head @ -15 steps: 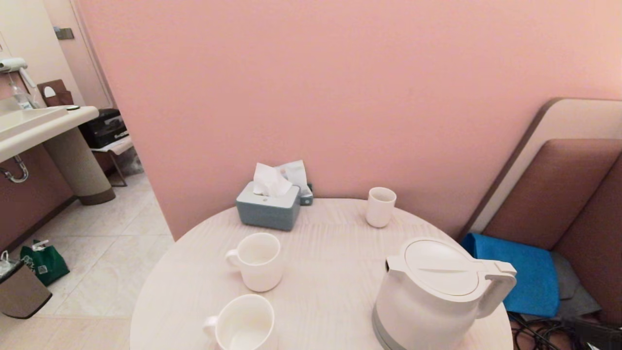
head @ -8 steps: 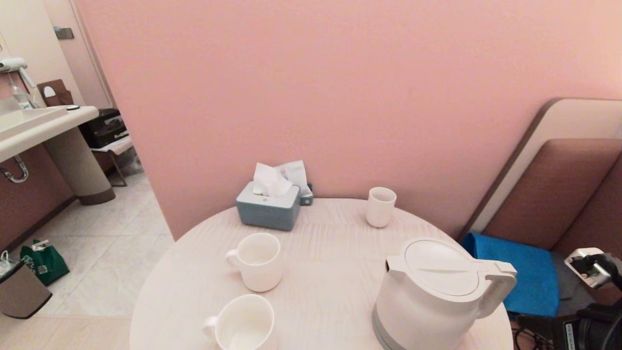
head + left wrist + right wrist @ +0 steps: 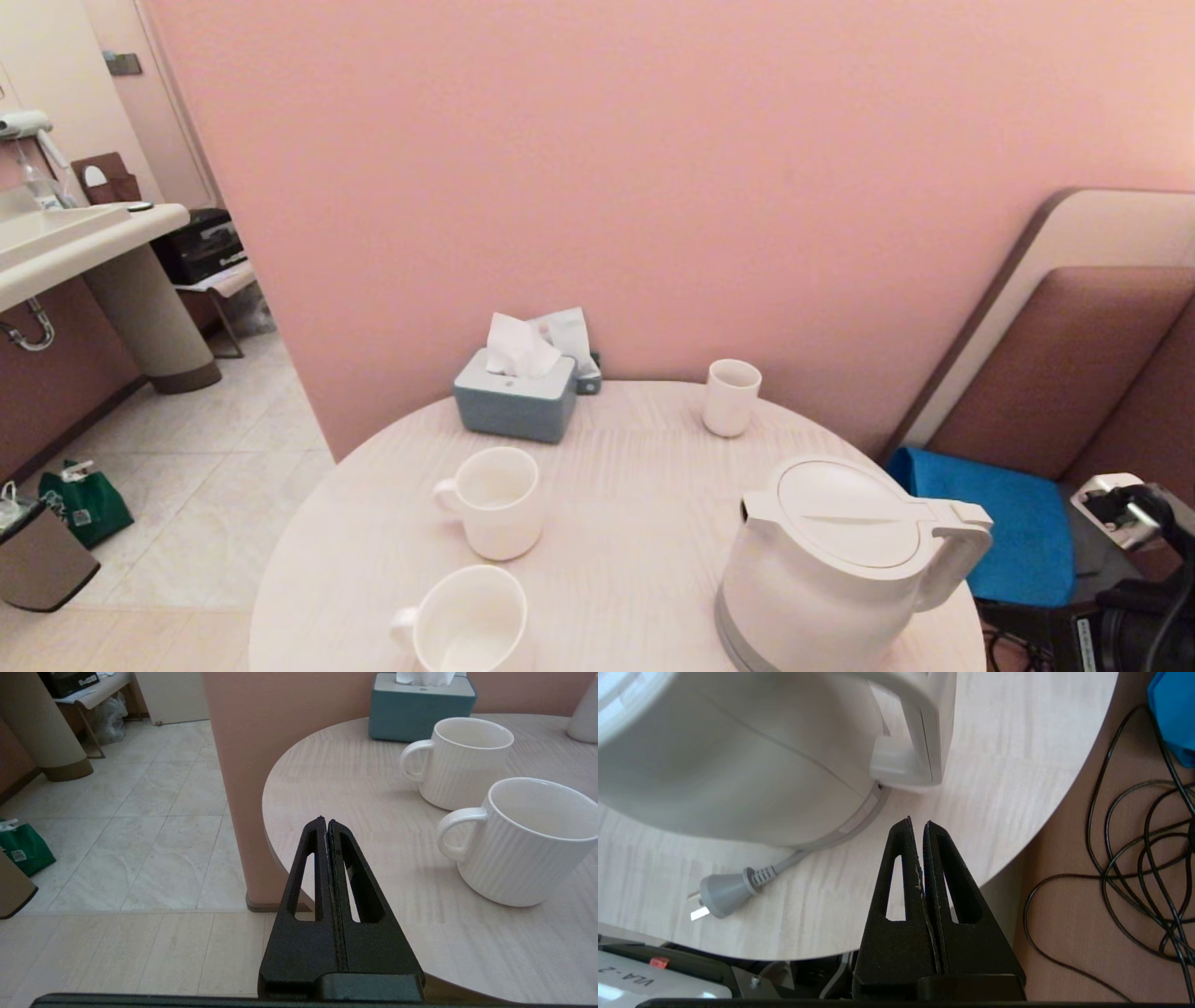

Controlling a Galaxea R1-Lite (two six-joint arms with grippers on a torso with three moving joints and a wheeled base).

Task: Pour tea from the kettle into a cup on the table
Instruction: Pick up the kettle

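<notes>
Kettle (image 3: 840, 569) stands near table (image 3: 635, 485) edge, handle outward. Right gripper (image 3: 918, 826), clenched empty, hovers just beside kettle handle. Left gripper (image 3: 326, 823) clenched, off table rim.

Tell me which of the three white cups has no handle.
The small tumbler at the table's far edge near the wall; the two ribbed mugs nearer the robot both have loop handles.
</notes>
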